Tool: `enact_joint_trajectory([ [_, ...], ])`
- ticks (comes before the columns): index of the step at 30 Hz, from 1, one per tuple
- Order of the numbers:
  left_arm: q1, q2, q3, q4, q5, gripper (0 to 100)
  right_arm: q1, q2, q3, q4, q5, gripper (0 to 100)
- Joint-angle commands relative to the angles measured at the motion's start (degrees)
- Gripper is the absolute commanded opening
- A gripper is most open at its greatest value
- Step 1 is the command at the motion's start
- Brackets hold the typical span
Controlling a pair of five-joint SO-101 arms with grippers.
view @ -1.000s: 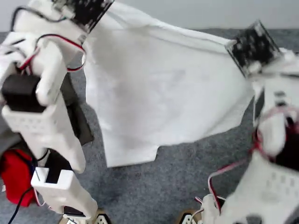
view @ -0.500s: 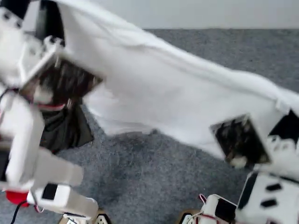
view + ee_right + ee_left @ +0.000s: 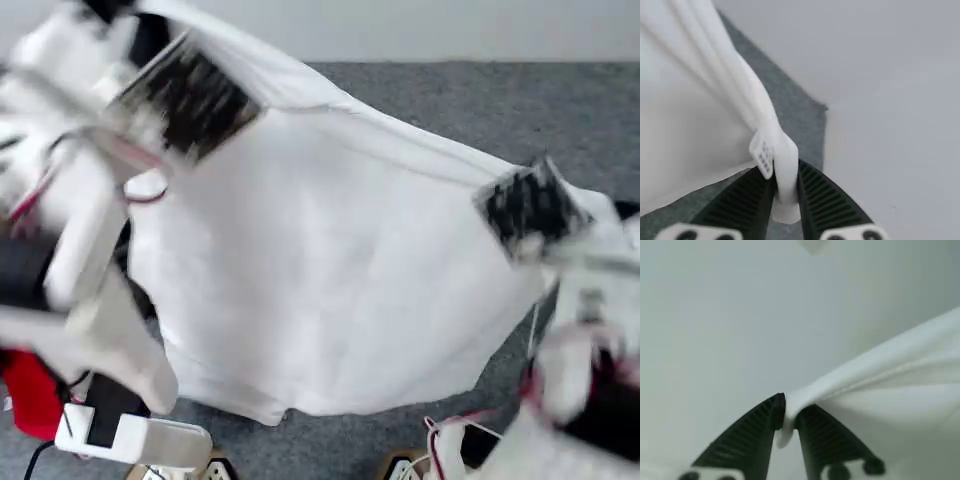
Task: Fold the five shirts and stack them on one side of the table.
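Holding white shirt (image 3: 340, 290) over the table (image 3: 570, 110) | your left gripper (image 3: 787, 412) pinches one edge | right gripper (image 3: 786, 185) pinches another | likely spreading it for folding

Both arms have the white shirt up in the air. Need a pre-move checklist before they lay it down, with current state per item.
1. Left hand grip on the white shirt: ok, shut on a fold of cloth.
2. Right hand grip: ok, shut on a bunched edge, just past the label.
3. Shirt spread between the two hands: ok, it hangs broad and its top edge runs from one hand to the other in the high view.
4. Lower hem off the table: cannot tell.
5. Landing spot under the shirt: cannot tell, the cloth hides it.
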Motion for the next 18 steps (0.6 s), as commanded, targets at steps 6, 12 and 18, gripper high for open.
enact_joint_trajectory([
  [6, 0.09, 4.31, 40.75, -26.55, -0.53, 1, -7.25, 12.53, 23.21, -23.69, 0.35, 0.9],
  [12, -0.88, 12.13, 44.97, -40.26, -0.53, 1, -9.01, 23.43, 26.11, -42.15, 0.35, 0.9],
  [18, -0.44, 18.46, 44.88, -50.55, -3.16, 1, -9.01, 34.33, 26.02, -61.85, 0.62, 0.9],
])
